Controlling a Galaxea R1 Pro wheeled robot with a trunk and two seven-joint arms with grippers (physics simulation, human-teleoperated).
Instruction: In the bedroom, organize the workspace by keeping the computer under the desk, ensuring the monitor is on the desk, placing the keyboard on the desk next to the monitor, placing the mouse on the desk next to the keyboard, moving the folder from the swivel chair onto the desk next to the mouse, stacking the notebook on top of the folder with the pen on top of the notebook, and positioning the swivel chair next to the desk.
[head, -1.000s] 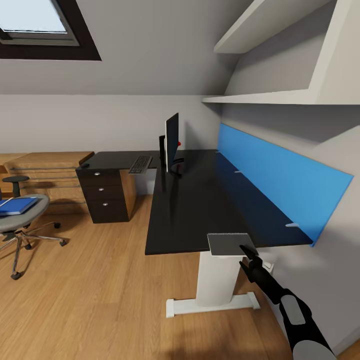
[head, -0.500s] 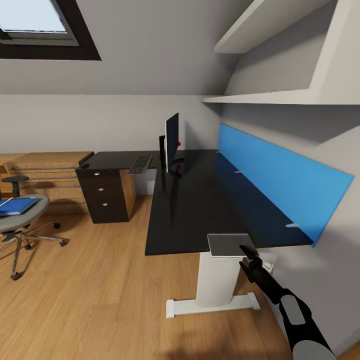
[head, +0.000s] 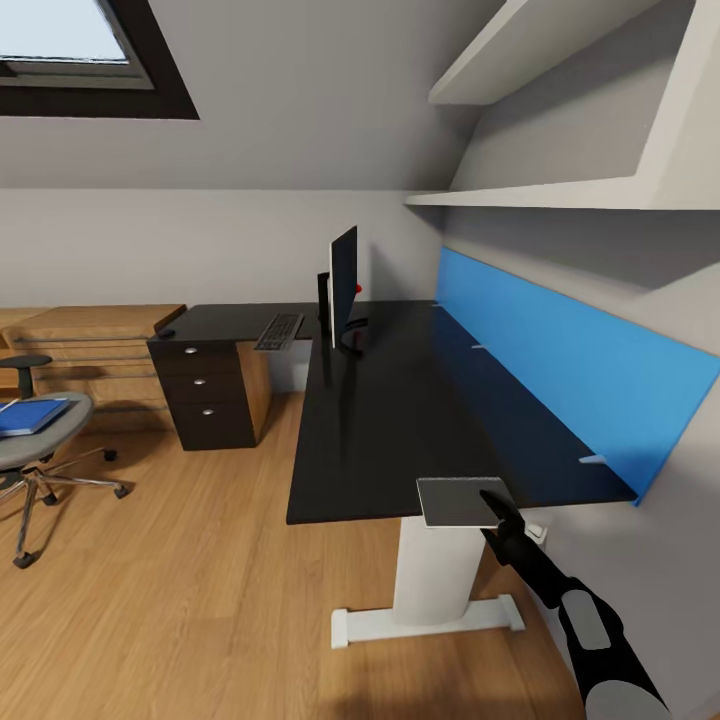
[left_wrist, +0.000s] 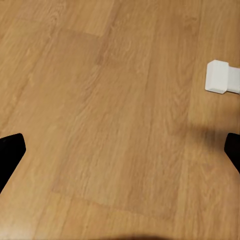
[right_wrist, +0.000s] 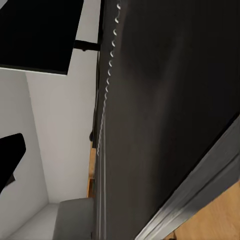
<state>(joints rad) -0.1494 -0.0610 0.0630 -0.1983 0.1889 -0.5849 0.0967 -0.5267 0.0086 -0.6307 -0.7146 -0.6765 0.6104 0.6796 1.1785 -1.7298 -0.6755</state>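
My right gripper (head: 493, 503) is open at the grey spiral-bound notebook (head: 458, 500), which lies flat at the near end of the black desk (head: 390, 400). In the right wrist view the notebook (right_wrist: 165, 115) shows close up beside one black fingertip (right_wrist: 10, 155). The monitor (head: 343, 283) stands edge-on at the desk's far corner, with the keyboard (head: 279, 331) to its left and the mouse (head: 167, 332) further left. On the swivel chair (head: 35, 450) at the left lies the blue folder (head: 30, 416). My left gripper (left_wrist: 120, 150) hangs open over the wooden floor.
A black drawer unit (head: 203, 395) stands under the desk's left wing, with low wooden shelving (head: 90, 345) behind it. The desk's white pedestal foot (head: 425, 618) rests on the floor below my right arm. A blue back panel (head: 560, 370) and white wall shelves (head: 560, 195) run along the right.
The whole view has shifted a little, so the camera moved. My right gripper is still open at the notebook at the desk's near end, now slightly lower in the picture.
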